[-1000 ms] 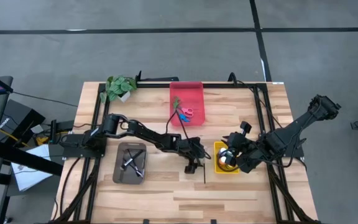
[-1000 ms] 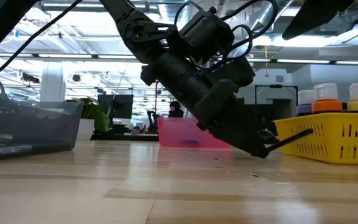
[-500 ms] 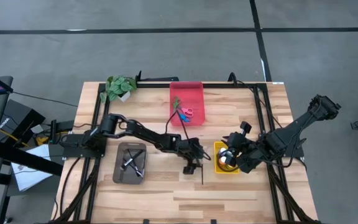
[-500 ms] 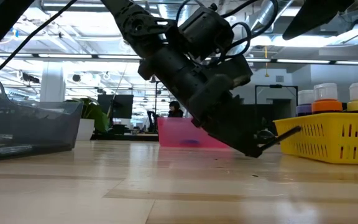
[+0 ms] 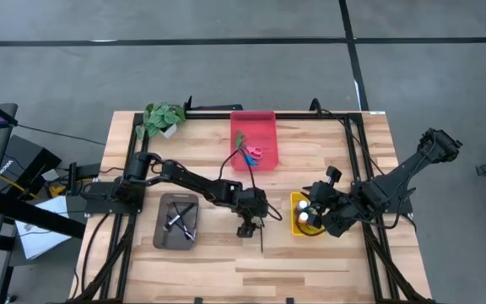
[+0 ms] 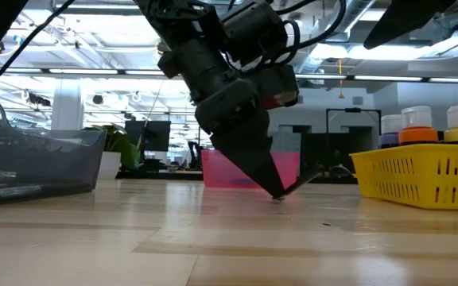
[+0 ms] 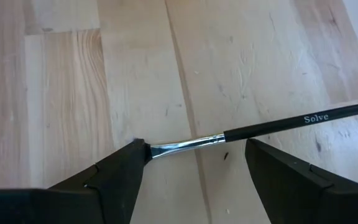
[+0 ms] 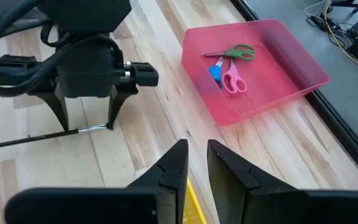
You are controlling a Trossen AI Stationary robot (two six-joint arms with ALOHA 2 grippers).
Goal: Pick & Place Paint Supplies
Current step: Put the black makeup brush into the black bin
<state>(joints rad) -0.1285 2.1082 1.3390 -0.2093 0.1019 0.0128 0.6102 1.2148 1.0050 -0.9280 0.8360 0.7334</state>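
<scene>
Picking up the thin brush

The left gripper (image 5: 248,228) stands part open at the brush (image 7: 253,129) on the table; it should lift, turn and drop again, then squeeze gently. The right gripper (image 5: 317,211) waits, nearly closed, by the yellow tray (image 5: 297,230).

- A robotics lab or workshop hall.
- Bare grey concrete floor (image 5: 226,76) with dark lines.
- Exposed ceiling ducts (image 6: 348,16) and strip lights.
- Pale wooden-plank worktable (image 5: 310,270) on a black metal frame.

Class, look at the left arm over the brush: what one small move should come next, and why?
Probably lift and turn the left tool. Its fingers stand open on the table, spread along the brush, whose metal ferrule lies between them, one finger already touching it.
</scene>
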